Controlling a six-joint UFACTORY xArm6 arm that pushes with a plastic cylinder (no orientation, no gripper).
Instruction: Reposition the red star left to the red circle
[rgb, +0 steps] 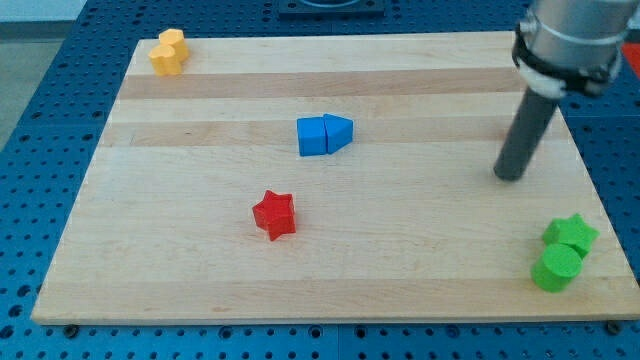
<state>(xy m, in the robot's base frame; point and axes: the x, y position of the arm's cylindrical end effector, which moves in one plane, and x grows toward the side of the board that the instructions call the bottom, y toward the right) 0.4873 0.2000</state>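
The red star (273, 214) lies on the wooden board (200, 280), left of centre in the lower half. My tip (510, 177) rests on the board far to the star's right, a little higher in the view, touching no block. The red circle does not show clearly; the rod covers part of the board at the right, and I cannot tell whether the circle is behind it.
A blue cube (312, 136) and a blue pointed block (339, 131) touch each other just above centre. A yellow block (168, 52) sits at the top left corner. A green star (570, 234) and a green circle (556, 268) touch at the bottom right edge.
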